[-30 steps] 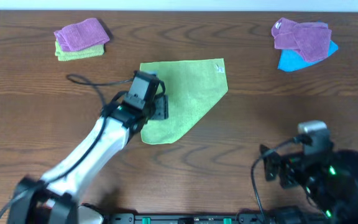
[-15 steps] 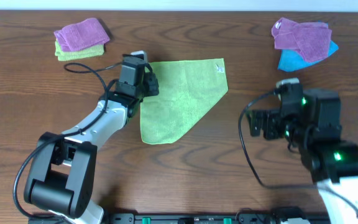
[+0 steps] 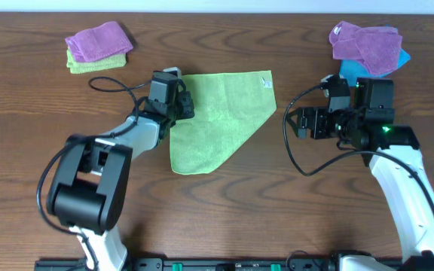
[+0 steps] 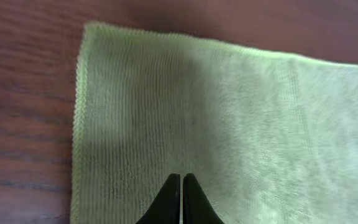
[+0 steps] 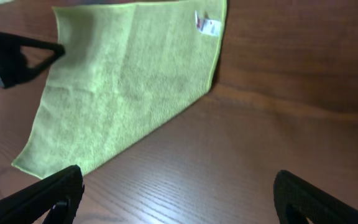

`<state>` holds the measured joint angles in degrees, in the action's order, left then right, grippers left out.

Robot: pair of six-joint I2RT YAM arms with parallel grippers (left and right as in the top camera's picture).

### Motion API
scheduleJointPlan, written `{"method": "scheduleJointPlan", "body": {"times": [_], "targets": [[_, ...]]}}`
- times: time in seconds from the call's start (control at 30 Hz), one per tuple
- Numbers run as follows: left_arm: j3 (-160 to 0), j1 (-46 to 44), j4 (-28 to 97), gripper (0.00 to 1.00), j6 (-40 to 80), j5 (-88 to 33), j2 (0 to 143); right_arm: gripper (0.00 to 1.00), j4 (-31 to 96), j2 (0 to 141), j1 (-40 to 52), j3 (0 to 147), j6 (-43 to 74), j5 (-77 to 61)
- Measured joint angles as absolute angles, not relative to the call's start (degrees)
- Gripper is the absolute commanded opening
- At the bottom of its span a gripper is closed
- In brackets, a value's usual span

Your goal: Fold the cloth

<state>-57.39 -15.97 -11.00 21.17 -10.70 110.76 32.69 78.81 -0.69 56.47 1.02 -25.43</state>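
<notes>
- Cloth (image 3: 224, 117), lime-green, lies flat on the wooden table (image 3: 239, 218), near the centre and a little toward 12 o'clock. Its long edge runs along the 12 o'clock side and it narrows to a point at 7 o'clock.
- Far out at 10 o'clock from the cloth, a purple towel (image 3: 99, 39) rests on top of a paler yellow-green towel (image 3: 89, 65). They are well apart from the cloth.
- The left gripper (image 3: 187, 105) is at the 9 o'clock edge of the cloth. In the left wrist view its fingertips (image 4: 173, 194) are pressed together with no gap, right over the green fabric. I cannot tell if any fabric is caught between them.
- A small white tag (image 3: 265, 83) sits at the 1 o'clock corner of the cloth.
- The right gripper (image 3: 297, 123) is at 3 o'clock from the cloth, near it but not touching. Its jaws stand wide apart and hold nothing; below them is bare wood.
- At 1 o'clock on the table, another purple towel (image 3: 362, 44) lies over a blue towel (image 3: 348, 73).
</notes>
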Motion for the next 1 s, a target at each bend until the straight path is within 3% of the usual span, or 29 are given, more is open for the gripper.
{"method": "scheduleJointPlan", "body": {"times": [0.37,1.0], "targets": [[-67.9,-14.8,-4.6,0.06,17.9,-12.7,115.1,0.97,28.0,86.0,-1.9,56.5,-1.3,-27.0],[-68.4,-14.8,-1.6,0.06,13.4,-6.0,115.1,0.97,14.0,107.2,-2.6,60.0,-0.7,-38.6]]}}
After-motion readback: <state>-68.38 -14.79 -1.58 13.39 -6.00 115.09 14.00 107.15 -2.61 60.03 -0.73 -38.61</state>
